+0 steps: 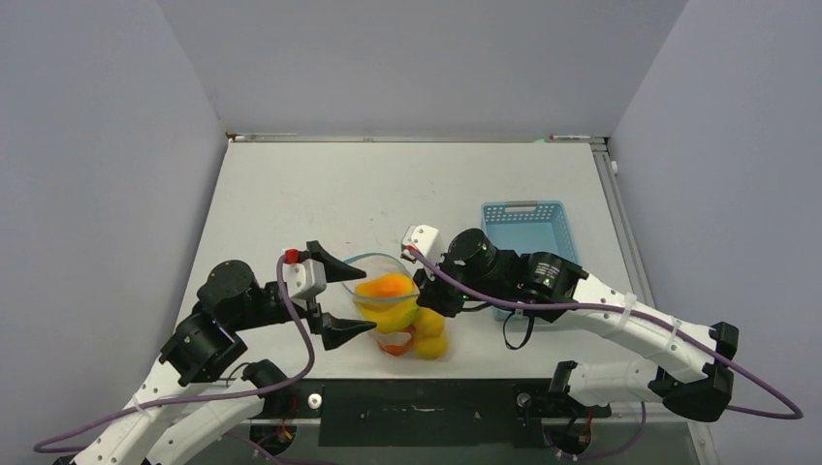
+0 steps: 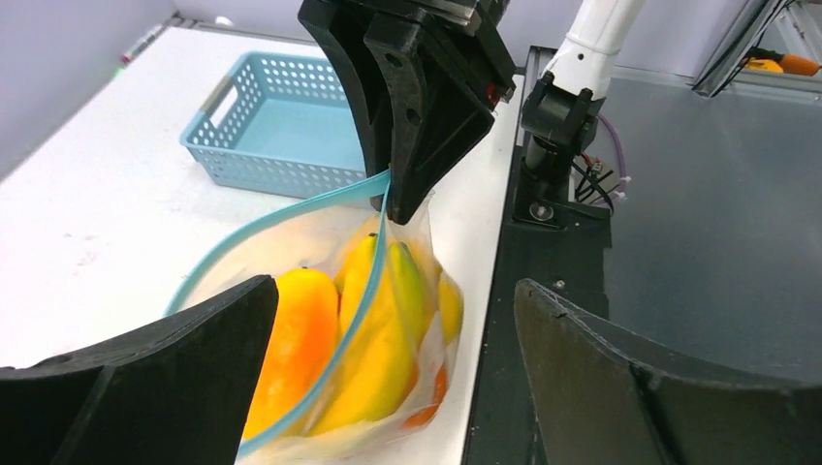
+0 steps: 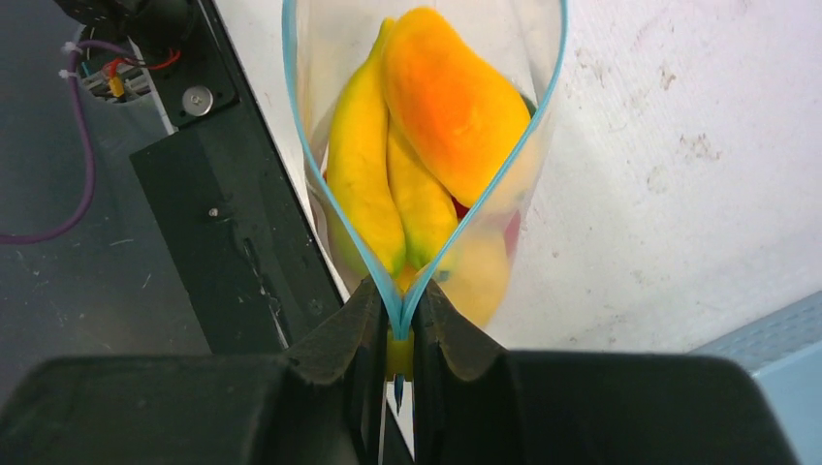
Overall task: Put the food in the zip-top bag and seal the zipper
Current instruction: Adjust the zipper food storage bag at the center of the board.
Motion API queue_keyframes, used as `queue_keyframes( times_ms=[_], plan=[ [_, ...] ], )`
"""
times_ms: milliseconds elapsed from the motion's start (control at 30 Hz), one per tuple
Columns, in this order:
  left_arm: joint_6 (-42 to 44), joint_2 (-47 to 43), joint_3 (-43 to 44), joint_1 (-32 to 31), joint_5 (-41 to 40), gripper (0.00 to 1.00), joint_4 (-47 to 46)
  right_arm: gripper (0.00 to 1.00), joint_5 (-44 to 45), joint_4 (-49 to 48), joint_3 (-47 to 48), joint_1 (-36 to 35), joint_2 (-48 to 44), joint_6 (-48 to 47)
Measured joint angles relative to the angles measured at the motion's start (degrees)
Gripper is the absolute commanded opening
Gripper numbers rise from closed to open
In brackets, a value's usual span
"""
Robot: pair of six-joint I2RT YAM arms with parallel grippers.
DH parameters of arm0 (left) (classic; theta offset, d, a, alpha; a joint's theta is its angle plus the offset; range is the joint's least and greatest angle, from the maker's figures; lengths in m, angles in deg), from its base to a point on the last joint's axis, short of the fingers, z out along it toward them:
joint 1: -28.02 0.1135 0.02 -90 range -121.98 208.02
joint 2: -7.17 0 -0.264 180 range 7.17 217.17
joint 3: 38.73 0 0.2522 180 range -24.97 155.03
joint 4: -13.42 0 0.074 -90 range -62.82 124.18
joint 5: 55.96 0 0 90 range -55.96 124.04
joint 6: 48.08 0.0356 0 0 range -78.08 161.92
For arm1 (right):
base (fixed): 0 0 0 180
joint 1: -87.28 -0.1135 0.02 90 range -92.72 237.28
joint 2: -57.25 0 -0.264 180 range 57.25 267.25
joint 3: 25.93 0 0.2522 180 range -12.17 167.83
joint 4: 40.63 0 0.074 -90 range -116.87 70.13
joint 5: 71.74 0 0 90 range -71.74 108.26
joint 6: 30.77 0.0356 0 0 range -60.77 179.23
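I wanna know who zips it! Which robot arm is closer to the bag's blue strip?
Right. The right gripper has its jaws pinched shut on one end of the zipper. The left gripper is at the other end, jaws wide open, not gripping it.

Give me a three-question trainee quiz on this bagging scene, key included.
1. True or false: the right arm's fingers are clamped on the thin light blue zipper strip of the clear crinkly plastic bag.
2. The left arm's fingers are: A shut on the bag; B open, gripping nothing; C holding a fruit.
3. Fill in: the orange and yellow plastic fruits lie ____ the bag.
Key: 1 true; 2 B; 3 inside.
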Motion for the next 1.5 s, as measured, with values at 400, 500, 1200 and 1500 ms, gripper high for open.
queue_keyframes(
  times_ms=[400, 500, 1200, 1500],
  plan=[
    [4.44, 0.42, 1.4, 0.0, 2.64, 0.89, -0.85, 0.05, -1.36, 8.55, 13.68, -10.27, 6.8, -8.59],
    [4.28, 1.97, 1.42, 0.0, 4.39, 0.89, -2.4, 0.05, -1.36, 10.05, 15.06, -12.76, 8.37, -9.35],
    [-5.09, 2.23, -3.74, 0.0, 15.82, 0.89, -7.23, 0.05, 5.18, 13.86, 25.18, -18.05, 13.51, -9.55],
    [-5.62, 1.81, -3.74, -0.04, 15.69, 0.79, -7.8, 0.05, 10.21, 15.41, 28.65, -18.4, 17.4, -8.11]
  ],
)
